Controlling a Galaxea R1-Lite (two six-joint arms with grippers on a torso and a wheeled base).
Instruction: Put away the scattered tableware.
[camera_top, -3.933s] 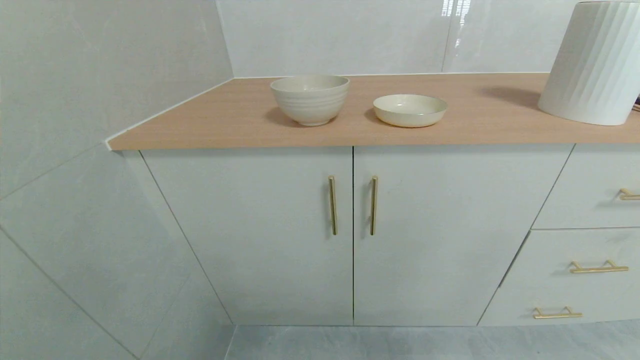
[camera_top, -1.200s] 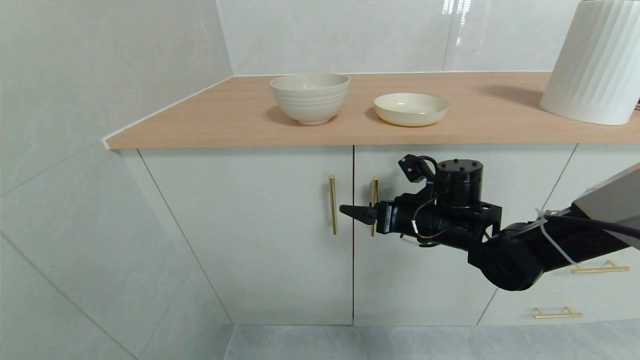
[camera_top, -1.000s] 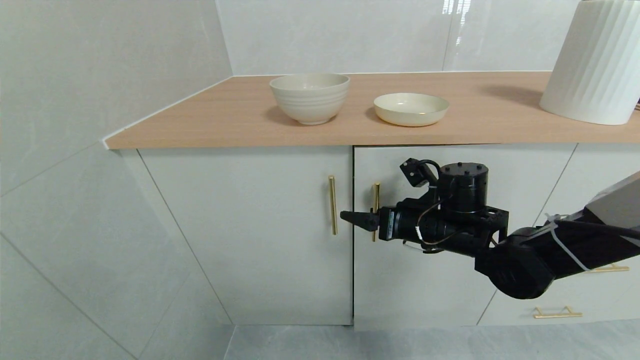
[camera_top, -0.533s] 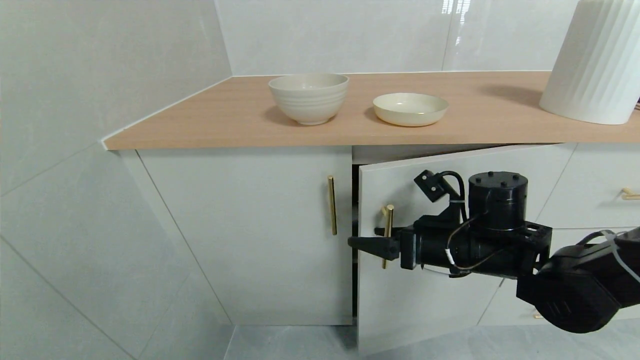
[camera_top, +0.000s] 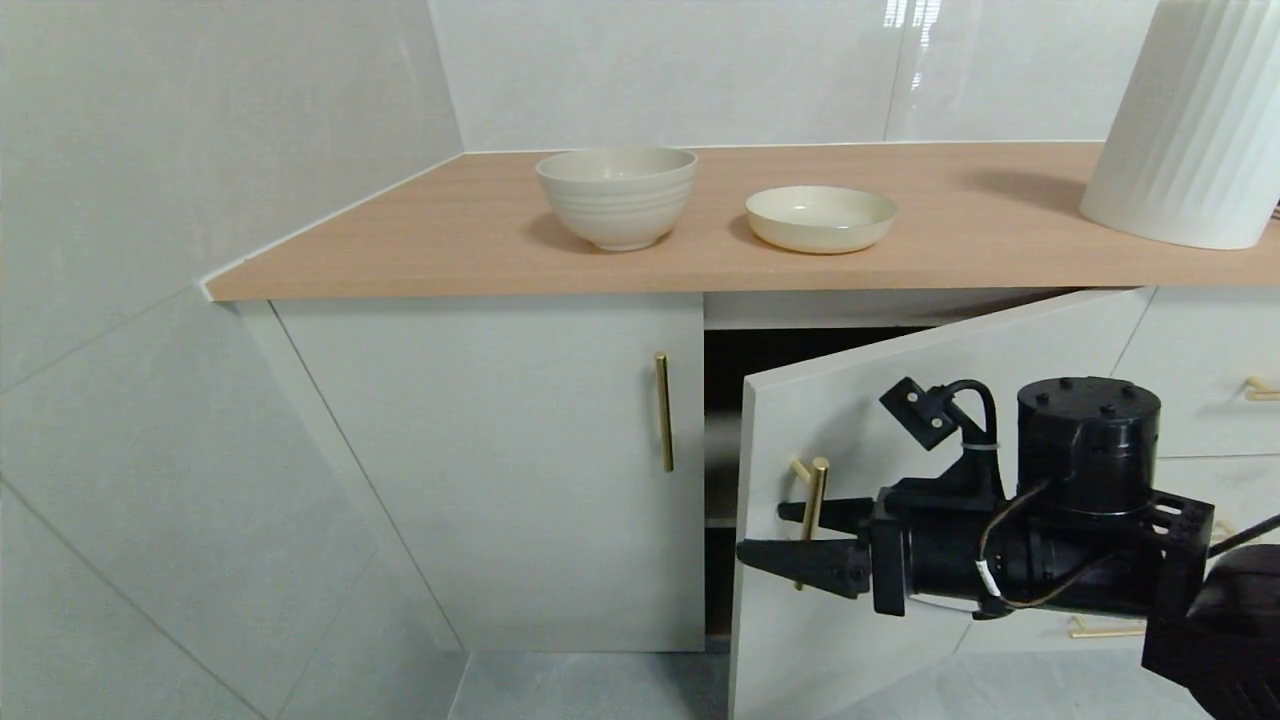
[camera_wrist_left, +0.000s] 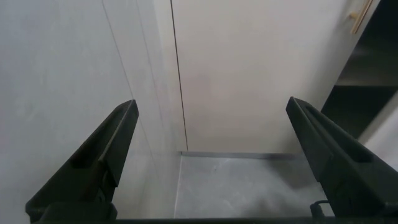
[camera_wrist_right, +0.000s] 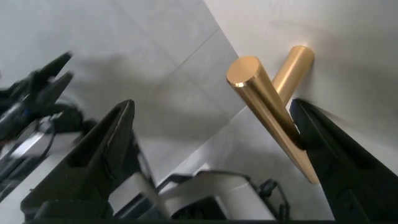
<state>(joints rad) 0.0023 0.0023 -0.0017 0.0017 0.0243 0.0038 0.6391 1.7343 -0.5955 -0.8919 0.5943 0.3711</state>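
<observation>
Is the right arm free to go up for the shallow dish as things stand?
Probably not directly: the right gripper sits low, jaws open astride the door handle, below the countertop edge. It would have to back off the handle first. The shallow dish itself sits unobstructed on top.

- The counter (camera_top: 450, 240) has a light wood-grain top. Its back edge and left edge meet the pale tiled walls (camera_top: 700, 70), and its front edge runs straight across the head view.
- A deep cream bowl (camera_top: 616, 195) with faint ridges round its side stands upright on the left half, about midway between the back and front edges.
- A shallow cream dish (camera_top: 821, 217) sits near the bowl on its right. The two are apart, and the dish lies slightly closer to the front edge.
- A tall white ribbed container (camera_top: 1190, 125) stands toward the right end, well apart from the dish.
</observation>
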